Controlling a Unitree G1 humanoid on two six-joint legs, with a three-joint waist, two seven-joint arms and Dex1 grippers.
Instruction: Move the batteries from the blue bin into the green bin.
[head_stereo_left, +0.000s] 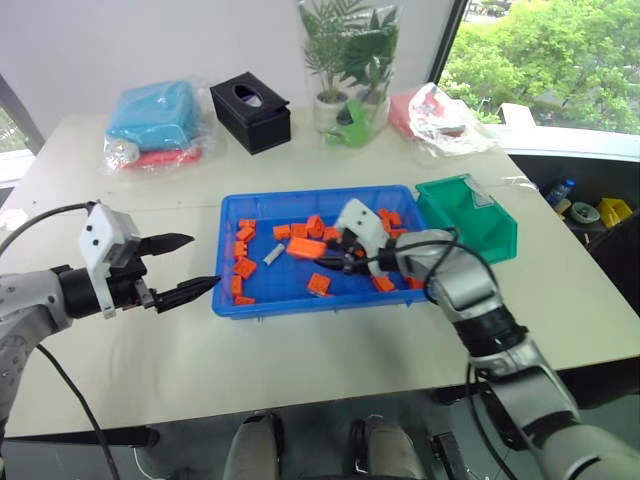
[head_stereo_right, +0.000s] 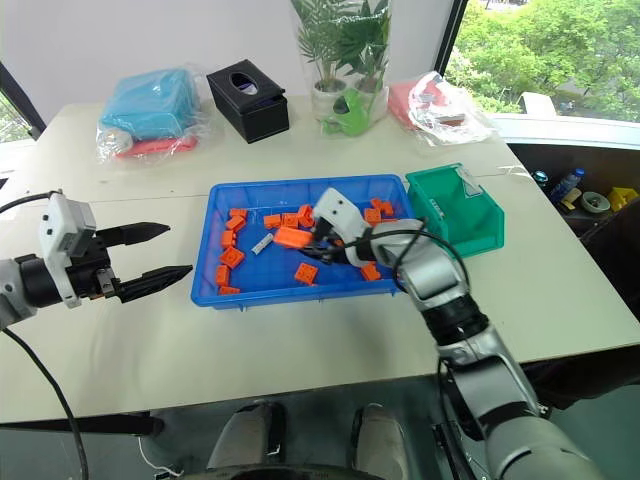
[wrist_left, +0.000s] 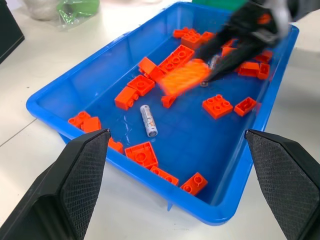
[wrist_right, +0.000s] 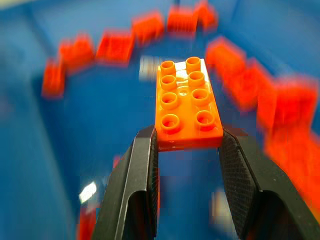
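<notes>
The right gripper (wrist_right: 187, 145) reaches over the blue bin (head_stereo_left: 300, 300), clamping an orange block (wrist_right: 186, 102); the left gripper (head_stereo_left: 185, 265) hovers beside it, fingers spread.

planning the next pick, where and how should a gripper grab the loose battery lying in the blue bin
Grip the battery across its slim middle, coming straight down from above. It lies flat on the floor of the blue bin, with bare floor along both long sides, so the fingers probably fit there. Its round ends would likely slip. The nearest orange blocks sit clear of it.
</notes>
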